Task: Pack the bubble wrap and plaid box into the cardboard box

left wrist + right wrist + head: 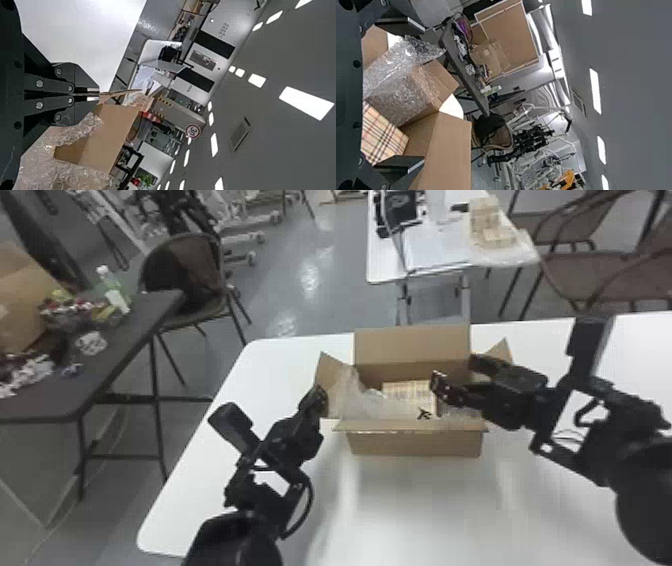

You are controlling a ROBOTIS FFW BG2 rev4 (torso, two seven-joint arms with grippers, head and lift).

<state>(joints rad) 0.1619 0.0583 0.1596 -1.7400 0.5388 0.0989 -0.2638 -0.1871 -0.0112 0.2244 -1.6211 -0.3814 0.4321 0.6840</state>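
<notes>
The cardboard box (pixel 415 444) stands with its flaps up on the white table. Inside it lies the plaid box (pixel 406 390), also seen as the plaid box (pixel 383 136), with bubble wrap (pixel 362 402) along its left side and front. At the left flap is my left gripper (pixel 321 394); in its wrist view the left gripper (pixel 99 94) is shut on that flap's edge, beside bubble wrap (pixel 59 168). My right gripper (pixel 457 374) is over the box's right part. In its wrist view the right gripper (pixel 418 95) is wide open, with bubble wrap (pixel 401 79) beyond it.
The white table (pixel 400 510) extends around the box. A dark table (pixel 115 340) holding clutter stands at the left, near a brown chair (pixel 185 275). Another white table (pixel 435 245) with items on it is behind, with more chairs at the back right.
</notes>
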